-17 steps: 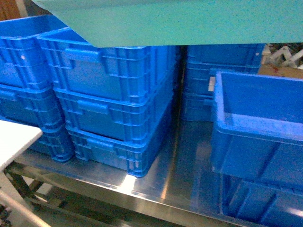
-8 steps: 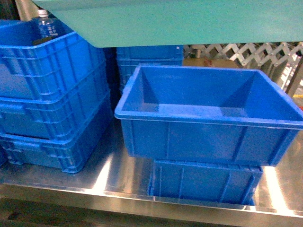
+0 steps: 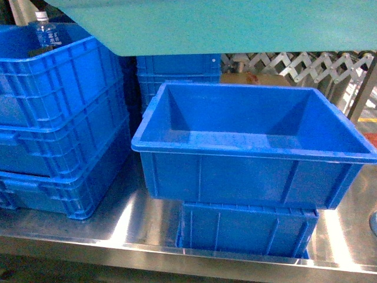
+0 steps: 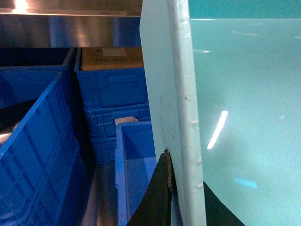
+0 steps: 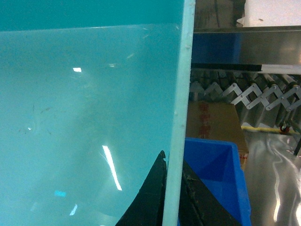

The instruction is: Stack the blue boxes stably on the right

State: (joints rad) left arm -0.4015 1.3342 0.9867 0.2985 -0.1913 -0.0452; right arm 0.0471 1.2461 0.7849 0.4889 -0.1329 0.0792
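A light turquoise blue box (image 3: 224, 26) hangs across the top of the head view, above the royal-blue crates; the grippers are hidden in that view. In the left wrist view my left gripper (image 4: 181, 190) is shut on the tub's left rim (image 4: 181, 94), one black finger (image 4: 157, 197) outside the wall and one inside. In the right wrist view my right gripper (image 5: 173, 188) is shut on the tub's right rim (image 5: 181, 94) the same way. The tub's glossy floor (image 5: 84, 117) fills most of that view.
Under the tub an open royal-blue crate (image 3: 247, 177) sits on another crate (image 3: 247, 230) on the steel table (image 3: 135, 224). A stack of ribbed crates (image 3: 53, 118) with a water bottle (image 3: 46, 32) stands left. More crates (image 3: 177, 71), a cardboard box (image 3: 259, 78) and a lattice barrier (image 3: 294, 62) lie behind.
The head view has swung right: the left crate stack slid toward the left edge and the open crate on the right now sits in the middle. The tub stays held at the top.
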